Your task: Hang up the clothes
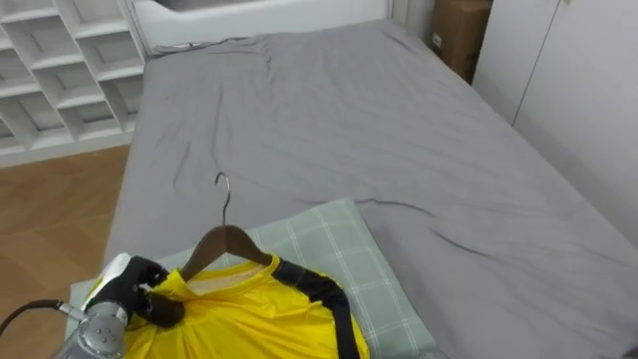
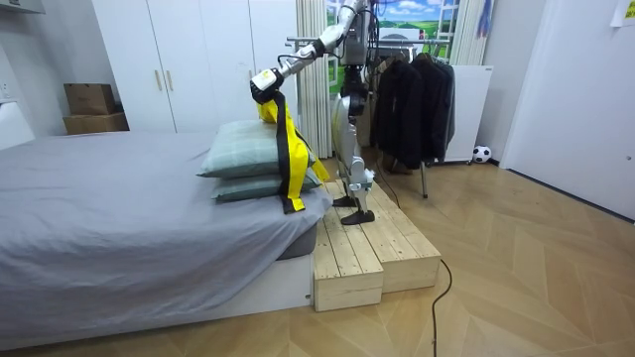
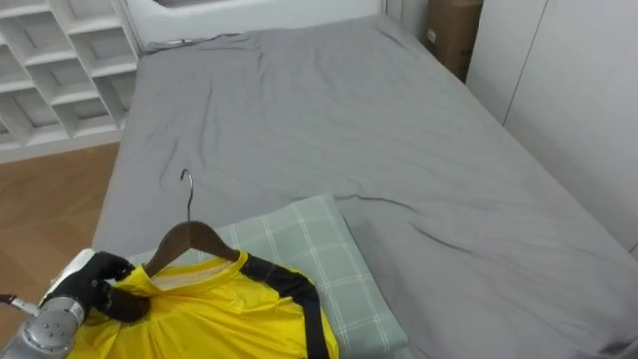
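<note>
- White shelves [image 1: 60, 70] on the far left, hard and boxy, full of square holes.
- Left hand [image 1: 138, 289] low in the corner, dark fingers curled tight round one shoulder of the yellow shirt [image 1: 249, 319], most likely so that shirt and hanger lift as one.
- Brown wooden hanger [image 1: 227, 244] tucked inside the shirt's neck, smooth and bent like a bow.
- Thin metal hook [image 1: 223, 191] poking up free, ready for a rail.
- Shirt soft and a bit shiny, with a black stripe, lifted off the bed and drooping down past the end of the pillow in the room view.
- Green checked pillow [image 1: 344, 249] below it, puffy and squashy.
- Grey bed sheet [image 1: 399, 140], wide and flat, with a few small wrinkles.
- Brown cardboard box [image 1: 464, 35] in the far right corner, stiff and square.
- Rack of dark clothes [image 2: 412, 94] behind the robot, probably the shirt's new home.
</note>
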